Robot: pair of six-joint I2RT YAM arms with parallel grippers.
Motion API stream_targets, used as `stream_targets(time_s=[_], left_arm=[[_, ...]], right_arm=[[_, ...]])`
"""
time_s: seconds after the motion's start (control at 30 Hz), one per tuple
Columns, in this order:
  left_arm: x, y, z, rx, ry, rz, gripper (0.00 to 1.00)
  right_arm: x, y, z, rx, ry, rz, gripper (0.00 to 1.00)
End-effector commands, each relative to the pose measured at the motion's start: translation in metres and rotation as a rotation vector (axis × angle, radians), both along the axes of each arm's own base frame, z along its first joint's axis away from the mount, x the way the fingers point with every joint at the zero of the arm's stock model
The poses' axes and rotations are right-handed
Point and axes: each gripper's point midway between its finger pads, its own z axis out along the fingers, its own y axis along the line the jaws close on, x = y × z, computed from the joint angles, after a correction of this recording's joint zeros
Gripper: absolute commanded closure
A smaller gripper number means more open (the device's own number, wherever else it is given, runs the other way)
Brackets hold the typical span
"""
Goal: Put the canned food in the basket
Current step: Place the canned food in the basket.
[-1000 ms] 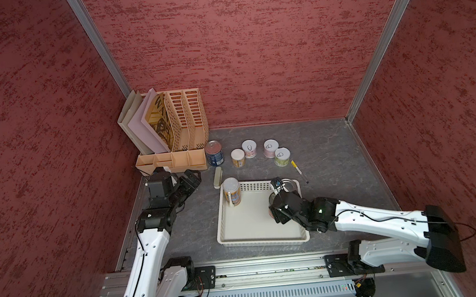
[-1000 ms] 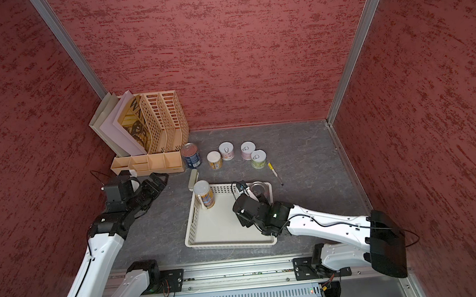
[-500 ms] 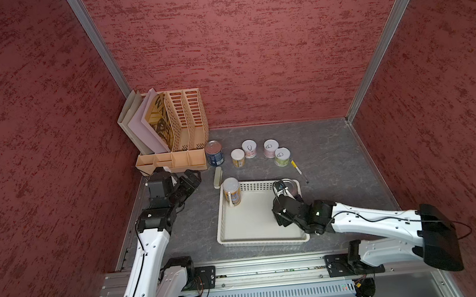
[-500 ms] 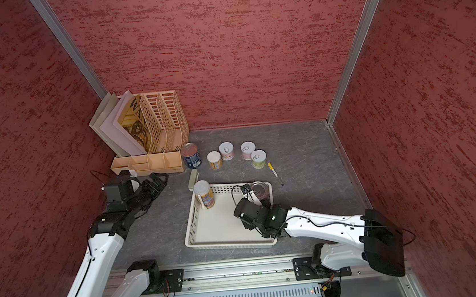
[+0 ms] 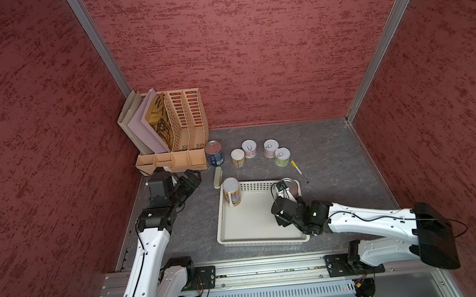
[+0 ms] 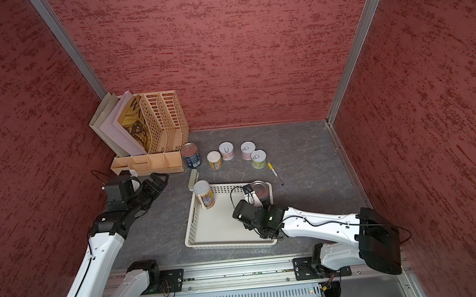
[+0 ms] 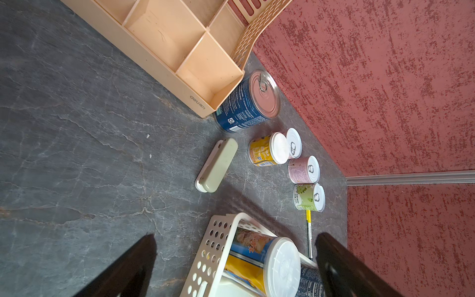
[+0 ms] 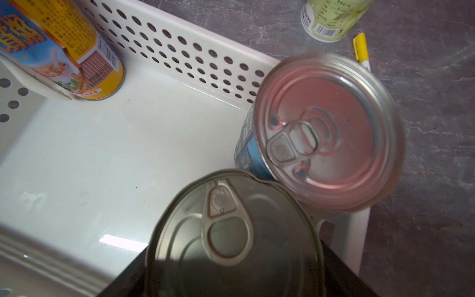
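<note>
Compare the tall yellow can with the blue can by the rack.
The tall yellow can has a white lid, the blue can a bare metal one. The tall yellow can stands in the basket, the blue can on the table beside the rack. Both are upright.

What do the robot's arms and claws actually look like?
Both the left arm and right arm have white shells with black joints and thin black cables running along them. The left gripper and right gripper are black.
</note>
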Motion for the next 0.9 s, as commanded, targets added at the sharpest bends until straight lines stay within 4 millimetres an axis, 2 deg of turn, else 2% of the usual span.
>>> stream_targets(time_s=[0.0, 0.3, 0.53, 0.87], left_arm=[[0.001, -0.001, -0.003, 0.009, -0.001, -0.006, 0.0], [0.001, 0.0, -0.004, 0.007, 0.004, -0.004, 0.0], [0.001, -0.001, -0.006, 0.003, 0.007, -0.007, 0.0], [0.002, -0.003, -0.006, 0.003, -0.004, -0.02, 0.0]], right_arm=[[0.013, -0.015, 0.015, -0.006, -0.076, -0.096, 0.82], [0.008, -0.023, 0.012, 0.009, -0.061, -0.111, 0.83], [0.002, -0.041, 0.005, -0.019, -0.061, -0.13, 0.83], [0.003, -0.044, 0.004, -0.017, -0.064, -0.14, 0.76]])
